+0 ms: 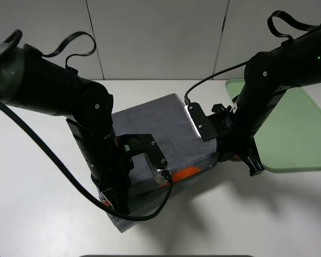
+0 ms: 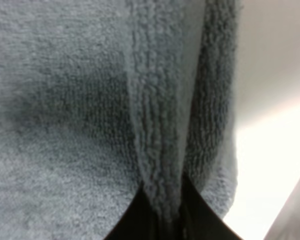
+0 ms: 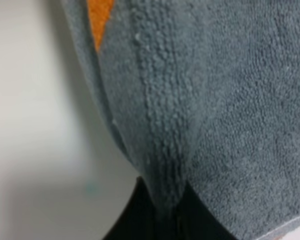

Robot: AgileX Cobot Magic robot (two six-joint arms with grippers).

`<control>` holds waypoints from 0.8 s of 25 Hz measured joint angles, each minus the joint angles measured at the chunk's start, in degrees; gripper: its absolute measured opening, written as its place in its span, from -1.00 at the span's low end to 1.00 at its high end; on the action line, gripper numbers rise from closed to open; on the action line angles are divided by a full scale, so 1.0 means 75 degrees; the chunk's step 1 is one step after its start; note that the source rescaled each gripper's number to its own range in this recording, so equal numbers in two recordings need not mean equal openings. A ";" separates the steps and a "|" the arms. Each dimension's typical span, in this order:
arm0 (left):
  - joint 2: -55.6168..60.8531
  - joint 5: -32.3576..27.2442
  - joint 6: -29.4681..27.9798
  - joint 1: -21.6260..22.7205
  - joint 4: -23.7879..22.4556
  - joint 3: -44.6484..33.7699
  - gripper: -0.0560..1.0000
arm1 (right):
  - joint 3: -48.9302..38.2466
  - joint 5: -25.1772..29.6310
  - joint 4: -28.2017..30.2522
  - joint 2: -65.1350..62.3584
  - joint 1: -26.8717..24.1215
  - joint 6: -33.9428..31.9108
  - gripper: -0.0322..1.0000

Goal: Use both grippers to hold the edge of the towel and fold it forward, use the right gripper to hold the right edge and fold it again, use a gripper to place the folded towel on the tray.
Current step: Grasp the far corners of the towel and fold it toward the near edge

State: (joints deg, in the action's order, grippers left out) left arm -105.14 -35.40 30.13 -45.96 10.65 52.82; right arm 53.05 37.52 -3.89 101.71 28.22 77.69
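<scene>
A grey towel [image 1: 160,126] with an orange patch [image 1: 184,172] lies in the middle of the white table, its near edge raised. My left gripper [image 1: 117,198] is shut on the towel's near left edge; the left wrist view shows the hem [image 2: 157,150] pinched between the dark fingers [image 2: 162,222]. My right gripper [image 1: 231,155] is shut on the near right edge; the right wrist view shows the hem [image 3: 165,145] pinched at the gripper [image 3: 162,212], with the orange patch [image 3: 99,15] beside it. The pale green tray [image 1: 297,128] lies at the right.
The white table [image 1: 37,182] extends to the left and front of the towel. A tiled white wall [image 1: 160,37] stands behind. Black cables [image 1: 53,160] hang from both arms over the table.
</scene>
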 joint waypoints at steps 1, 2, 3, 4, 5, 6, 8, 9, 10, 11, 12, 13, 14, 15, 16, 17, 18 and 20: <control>0.0100 -0.0050 0.0000 0.0000 0.0000 0.0000 -0.89 | 0.0000 0.0076 0.0000 -0.0055 0.0000 -0.0121 -0.93; 0.0183 -0.0111 0.0000 0.0000 0.0000 0.0000 -0.89 | 0.0000 0.0133 0.0000 -0.0120 0.0000 -0.0192 -0.93; 0.0278 -0.0172 0.0000 0.0000 0.0000 0.0000 -0.89 | 0.0000 0.0193 -0.0002 -0.0181 0.0000 -0.0271 -0.93; 0.0362 -0.0222 0.0000 0.0000 0.0000 0.0000 -0.89 | 0.0000 0.0268 -0.0020 -0.0244 0.0000 -0.0325 -0.93; 0.0427 -0.0283 0.0000 0.0000 0.0007 0.0000 -0.89 | 0.0000 0.0354 -0.0027 -0.0327 0.0000 -0.0375 -0.93; 0.0491 -0.0343 0.0000 0.0000 0.0007 0.0000 -0.89 | 0.0000 0.0445 -0.0035 -0.0394 0.0000 -0.0414 -0.93; 0.0616 -0.0511 0.0000 0.0000 0.0016 0.0000 -0.89 | 0.0000 0.0711 -0.0071 -0.0494 0.0018 -0.0553 -0.93; 0.0657 -0.0610 0.0000 0.0000 0.0032 0.0000 -0.89 | 0.0000 0.0868 -0.0079 -0.0545 0.0043 -0.0608 -0.93; 0.0708 -0.0676 0.0000 0.0000 0.0032 0.0000 -0.89 | 0.0000 0.1003 -0.0095 -0.0588 0.0052 -0.0664 -0.93; 0.0755 -0.0759 -0.0007 0.0000 0.0049 0.0000 -0.89 | 0.0000 0.1165 -0.0124 -0.0653 0.0060 -0.0730 -0.93; 0.0802 -0.0797 -0.0007 0.0000 0.0057 0.0000 -0.89 | 0.0000 0.1307 -0.0142 -0.0716 0.0060 -0.0791 -0.93; 0.0851 -0.0828 -0.0012 0.0000 0.0073 0.0000 -0.89 | 0.0000 0.1436 -0.0148 -0.0792 0.0066 -0.0853 -0.93; 0.0912 -0.0860 -0.0022 0.0000 0.0074 0.0000 -0.89 | 0.0000 0.1529 -0.0158 -0.0852 0.0066 -0.0938 -0.93; 0.0972 -0.0905 -0.0025 0.0000 0.0092 0.0000 -0.89 | 0.0000 0.1618 -0.0158 -0.0925 0.0066 -0.0996 -0.93; 0.1012 -0.0951 -0.0032 0.0000 0.0099 0.0000 -0.89 | 0.0000 0.1705 -0.0166 -0.0988 0.0066 -0.1076 -0.93; 0.1068 -0.0986 -0.0039 0.0000 0.0106 0.0000 -0.89 | 0.0000 0.1799 -0.0177 -0.1030 0.0066 -0.1157 -0.93; 0.1107 -0.1030 -0.0058 0.0000 0.0123 0.0000 -0.89 | 0.0000 0.1875 -0.0184 -0.1064 0.0066 -0.1230 -0.93; 0.1189 -0.1115 -0.0142 0.0000 0.0131 0.0000 -0.89 | 0.0000 0.2076 -0.0221 -0.1150 0.0066 -0.1382 -0.93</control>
State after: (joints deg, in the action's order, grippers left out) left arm -96.23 -43.76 29.07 -45.96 11.63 52.82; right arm 53.05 53.09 -5.54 93.09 28.72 67.33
